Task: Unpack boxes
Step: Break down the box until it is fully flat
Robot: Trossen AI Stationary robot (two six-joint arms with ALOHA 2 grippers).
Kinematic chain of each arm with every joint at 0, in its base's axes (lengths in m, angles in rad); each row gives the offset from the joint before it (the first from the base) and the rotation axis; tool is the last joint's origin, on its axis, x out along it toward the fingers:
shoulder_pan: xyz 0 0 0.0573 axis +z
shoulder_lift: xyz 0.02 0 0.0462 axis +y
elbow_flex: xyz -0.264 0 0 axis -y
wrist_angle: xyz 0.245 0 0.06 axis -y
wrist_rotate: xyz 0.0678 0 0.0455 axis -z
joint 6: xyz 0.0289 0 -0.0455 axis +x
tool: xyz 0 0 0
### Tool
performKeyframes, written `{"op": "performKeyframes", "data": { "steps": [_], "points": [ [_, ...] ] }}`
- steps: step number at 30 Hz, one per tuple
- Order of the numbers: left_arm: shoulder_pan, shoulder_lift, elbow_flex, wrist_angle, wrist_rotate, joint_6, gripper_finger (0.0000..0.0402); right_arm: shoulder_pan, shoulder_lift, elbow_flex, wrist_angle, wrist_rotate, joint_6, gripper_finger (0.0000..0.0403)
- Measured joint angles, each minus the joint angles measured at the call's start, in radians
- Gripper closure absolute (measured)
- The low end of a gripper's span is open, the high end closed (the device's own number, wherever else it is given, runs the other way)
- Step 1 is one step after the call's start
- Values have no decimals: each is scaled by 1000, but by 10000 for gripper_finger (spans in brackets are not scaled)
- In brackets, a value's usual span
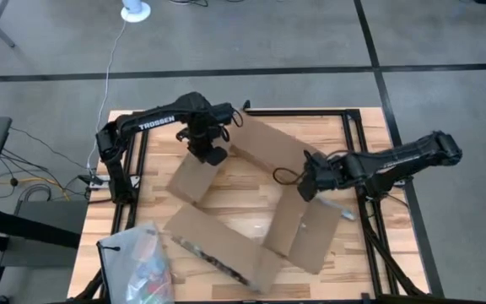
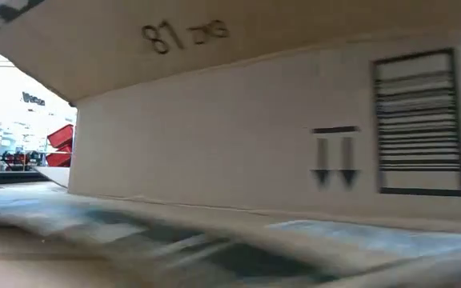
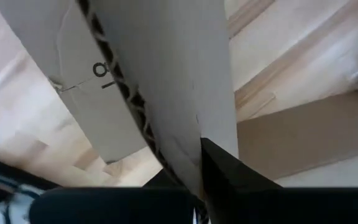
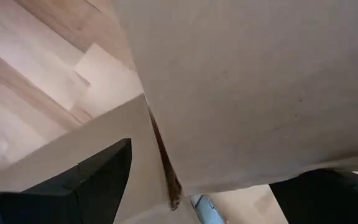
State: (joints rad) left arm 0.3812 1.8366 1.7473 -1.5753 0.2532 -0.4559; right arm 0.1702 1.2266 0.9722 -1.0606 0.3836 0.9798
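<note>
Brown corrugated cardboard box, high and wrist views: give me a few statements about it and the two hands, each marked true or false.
1. The brown corrugated cardboard box lies with its flaps spread open on the wooden table. True.
2. The left hand hangs far from the box. False: it grips a flap's edge.
3. The right hand is at a flap near the box's middle. True.
4. A clear plastic bag lies inside the box. False: it lies beside it, at the table's corner.
</note>
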Motion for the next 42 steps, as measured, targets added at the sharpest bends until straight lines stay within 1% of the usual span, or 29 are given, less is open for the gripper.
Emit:
{"op": "performKeyframes", "data": {
  "steps": [2,7,12,16,20,23,26,28,31,33,35,42],
  "points": [
    [-24,0,0,0,-14,-49,401,-41,4,0,1,-19,-87,70],
    [-95,-1,1,-1,-19,-147,401,-154,5,0,11,-27,-294,70],
    [-186,-1,1,0,-6,-210,401,-281,5,0,80,-74,-492,70],
    [-223,0,1,-2,-60,-233,401,-350,5,0,112,-137,-588,70],
    [-235,-1,1,1,-102,-170,399,-363,5,0,146,-173,-617,70],
    [-234,0,1,9,-129,-147,379,-356,5,0,162,-178,-623,70],
    [-201,-8,11,13,-115,-169,354,-345,5,0,171,-184,-626,70],
    [-176,-13,20,9,-69,-194,345,-337,5,1,176,-188,-627,70],
    [-155,-44,54,14,-65,-228,342,-321,5,1,175,-187,-626,70],
    [-152,-67,69,14,-91,-223,341,-314,5,1,185,-184,-626,70],
    [-152,-76,69,7,-111,-210,341,-304,5,1,187,-184,-625,70],
    [-134,-90,69,19,-112,-182,341,-294,5,1,191,-183,-622,70]
  ]
}}
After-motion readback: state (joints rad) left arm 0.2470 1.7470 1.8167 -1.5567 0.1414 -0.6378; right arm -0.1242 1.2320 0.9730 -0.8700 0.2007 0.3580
